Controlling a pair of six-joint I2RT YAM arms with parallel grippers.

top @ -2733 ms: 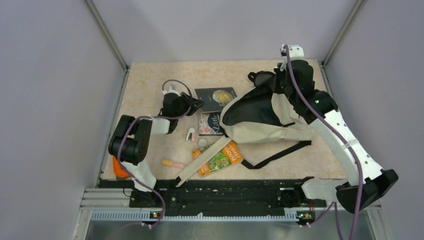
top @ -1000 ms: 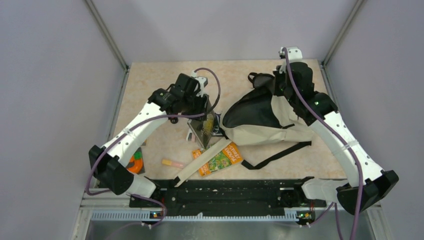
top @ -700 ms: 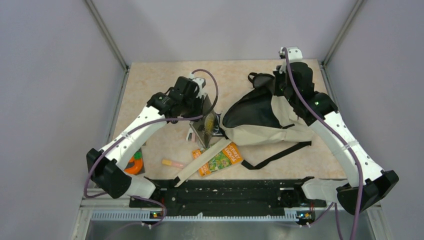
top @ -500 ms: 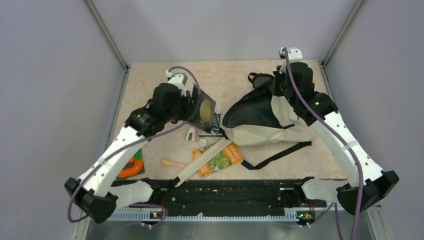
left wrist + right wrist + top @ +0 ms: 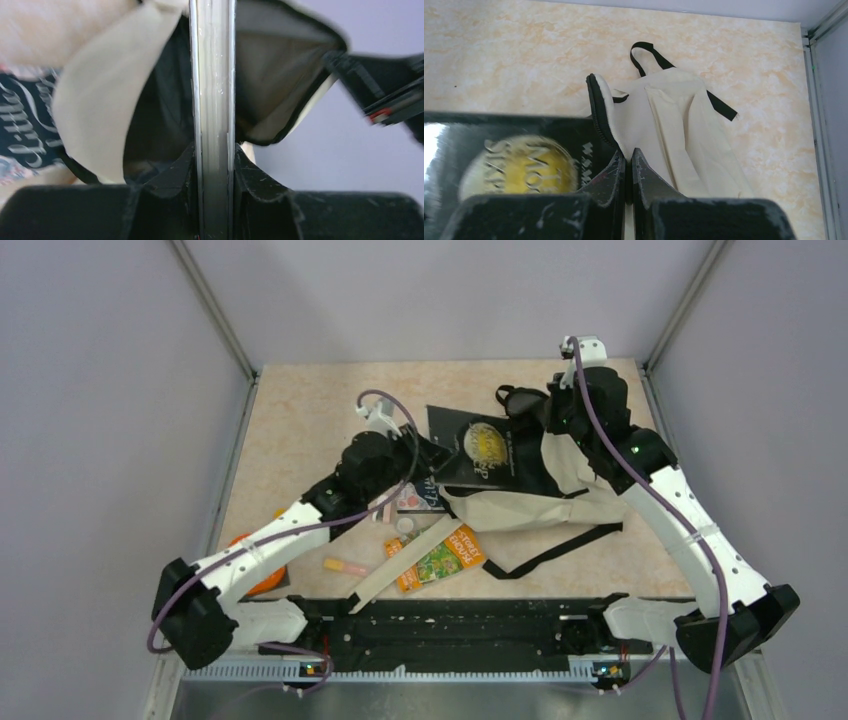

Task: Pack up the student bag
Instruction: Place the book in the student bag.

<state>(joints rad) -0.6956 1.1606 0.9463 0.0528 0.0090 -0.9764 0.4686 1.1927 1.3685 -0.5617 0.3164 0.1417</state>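
Note:
The student bag (image 5: 545,505) is a cream backpack lying at the right of the table, mouth open to the left, black lining showing. My right gripper (image 5: 553,427) is shut on the bag's upper zipper edge and holds it up; in the right wrist view the fingers (image 5: 616,172) pinch the cream rim (image 5: 610,120). My left gripper (image 5: 430,452) is shut on a black book with a yellow disc (image 5: 485,448), held flat at the bag's mouth. In the left wrist view the book's edge (image 5: 214,90) runs between my fingers (image 5: 172,172) into the dark opening (image 5: 155,120).
A dark "Little" book (image 5: 415,495) lies under my left wrist. An orange-green book (image 5: 440,555), a long beige strap (image 5: 400,565), a pink marker (image 5: 345,566), a small white item (image 5: 405,525) and an orange object (image 5: 262,575) lie near the front.
My left arm lifted the black book off the table, tilted it up, then swung it right and laid it flat at the bag's mouth. The right arm has held still.

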